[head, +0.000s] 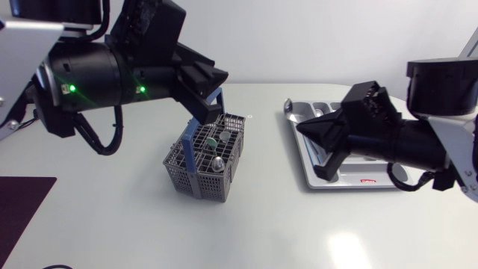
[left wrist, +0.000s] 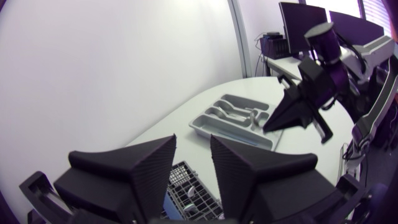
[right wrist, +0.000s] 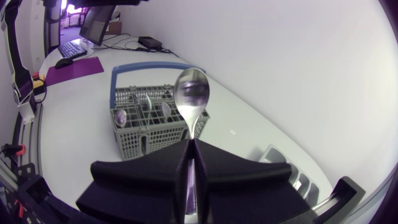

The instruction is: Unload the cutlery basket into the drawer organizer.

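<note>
The grey cutlery basket [head: 203, 166] with a blue handle [head: 190, 153] stands mid-table and holds several pieces of cutlery. My left gripper [head: 209, 104] hangs just above it, open, nothing between its fingers [left wrist: 144, 169]; the basket [left wrist: 189, 194] shows below them. My right gripper [head: 305, 127] is over the grey drawer organizer [head: 351, 181], shut on a spoon [right wrist: 191, 94] by its handle, bowl pointing ahead toward the basket [right wrist: 149, 124]. In the left wrist view the organizer [left wrist: 214, 127] holds some cutlery, and the right gripper [left wrist: 277, 121] hovers beside it.
A dark purple mat [head: 21, 209] lies at the table's left front corner. Bare white tabletop [head: 246, 232] spreads in front of the basket and the organizer.
</note>
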